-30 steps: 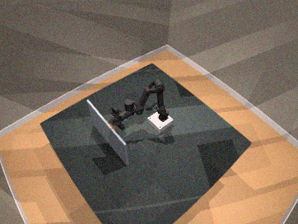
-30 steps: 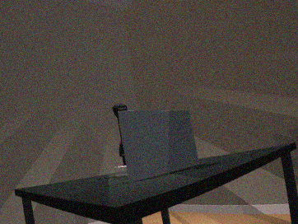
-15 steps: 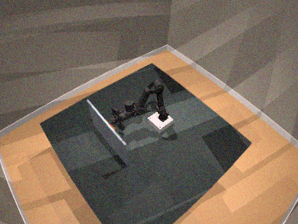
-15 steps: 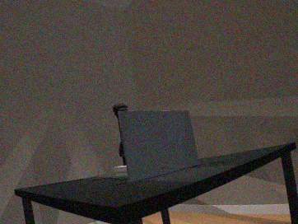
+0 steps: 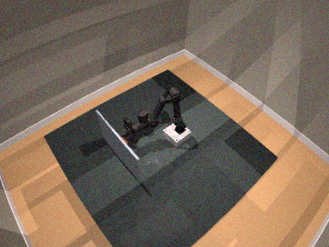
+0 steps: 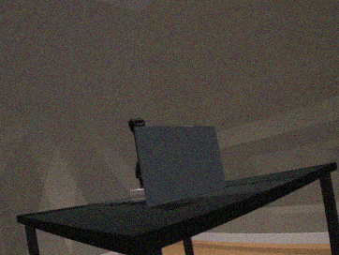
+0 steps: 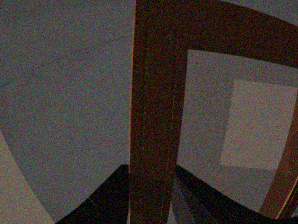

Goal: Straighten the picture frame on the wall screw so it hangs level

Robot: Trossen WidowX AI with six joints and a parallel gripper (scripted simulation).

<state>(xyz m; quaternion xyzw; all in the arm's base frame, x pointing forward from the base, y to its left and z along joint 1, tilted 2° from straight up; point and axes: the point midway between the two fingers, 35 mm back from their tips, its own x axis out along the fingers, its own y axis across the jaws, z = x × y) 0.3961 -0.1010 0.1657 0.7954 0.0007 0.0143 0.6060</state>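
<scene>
Up close, the gripper [image 7: 149, 172] [image 5: 128, 140] has its two dark fingers nearly closed, one on each side of the wooden bar of the picture frame [image 7: 156, 100] [image 5: 124, 142]. They have hold of that bar, pinched between them. I think it grips a side bar because that gives a thin, easy place to pinch, and the arm can lift and slide the whole thing from there.

Inside the brown wood is a grey sheet with a paler patch [image 7: 256, 125] on it. The frame hangs on the arm's side of the upright wall panel [image 5: 119, 136] [image 6: 180, 164], and from behind the panel I can't see it at all. The notched strip and the screw are out of my sight, so I can't tell if the frame sits on a notch. I can't be sure which side is too high, either.

Farther back, the arm [image 5: 159, 109] reaches over from its white base [image 5: 171, 137] [image 6: 137, 192]. Both the base and the panel stand on the dark table [image 5: 182, 182] [image 6: 84, 217], likely so the arm can reach the frame. A small lift should come before any sideways move, or the strip could catch.
</scene>
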